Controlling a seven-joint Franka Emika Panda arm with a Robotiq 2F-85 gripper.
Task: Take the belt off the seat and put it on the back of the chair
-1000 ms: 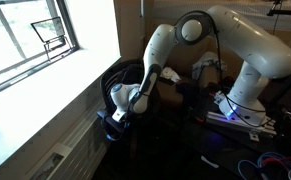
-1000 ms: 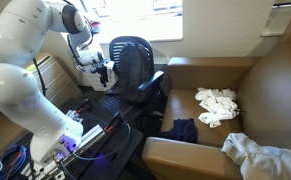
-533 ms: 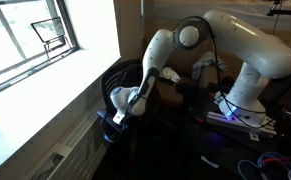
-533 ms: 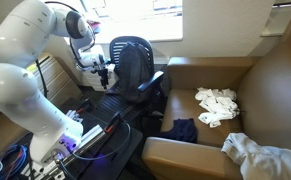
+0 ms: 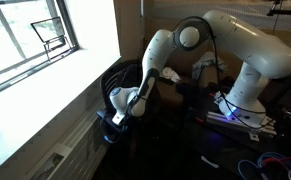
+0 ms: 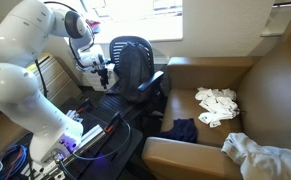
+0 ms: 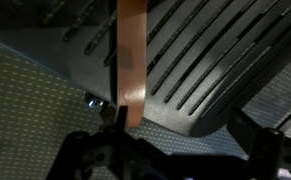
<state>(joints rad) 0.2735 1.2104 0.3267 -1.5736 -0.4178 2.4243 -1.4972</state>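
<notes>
- Elbow has swung a little toward the chair (image 5: 120, 72) since the earliest frames, then settled. The gripper (image 6: 101, 72) has stayed at the same spot.
- The gripper sits just beside the edge of the back of the chair (image 6: 133, 58), on the side away from the couch (image 6: 275, 80). Its jaws are spread wide and clamp nothing.
- The belt (image 7: 132, 60) shows in the wrist view as a narrow brown strap.
  - Its long axis runs straight up the frame, away from the jaws.
  - Its lower end comes down between the spread fingers.
  - It lies flat over a grey slotted panel (image 7: 210, 80), the seat of the chair.
- Judgement: the strap sits in line with the approach, so closing would catch it across its width.
- Only the wrist view shows the belt; both exterior views lose it against the black chair.
- The exterior views alone show where the gripper stands relative to the chair.
- The seat can be made out clearly in the wrist view.
</notes>
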